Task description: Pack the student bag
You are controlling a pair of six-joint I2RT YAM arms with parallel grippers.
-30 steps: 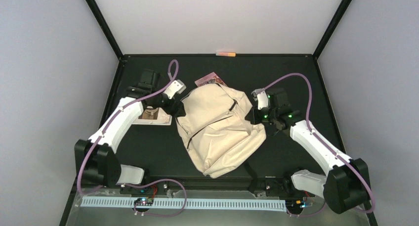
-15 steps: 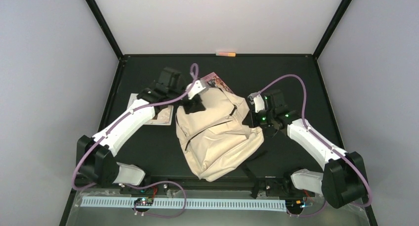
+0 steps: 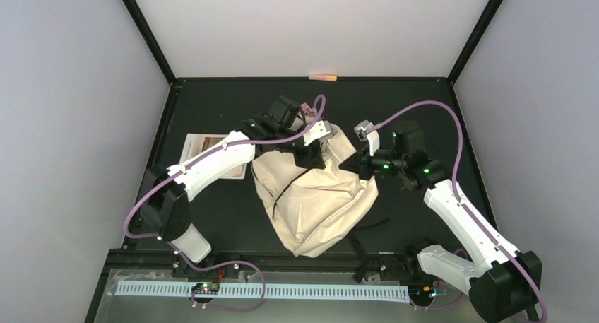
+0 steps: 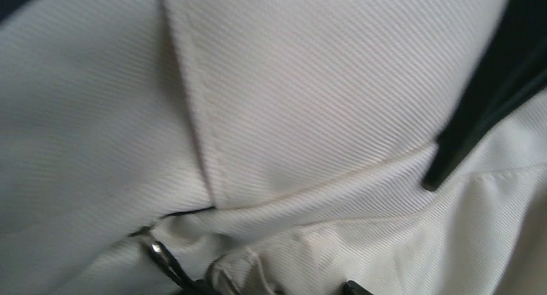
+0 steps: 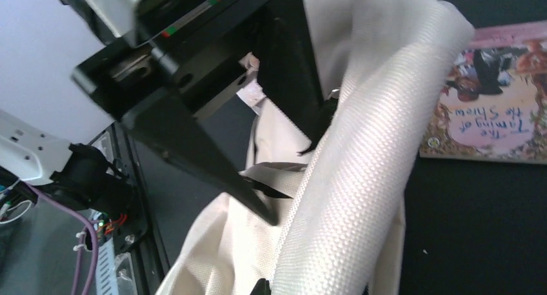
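The right claw (image 3: 351,165) is clenched on a thick fold at the upper right edge of the student bag (image 3: 314,203), which lies in the middle of the table (image 3: 424,104) with its top toward the far side. The left claw (image 3: 316,155) stands partway released, its 2 fingers (image 5: 213,166) apart, tips against the cream cloth at the bag's top, near the right claw; a picture book (image 5: 490,108) lies flat just beyond the bag
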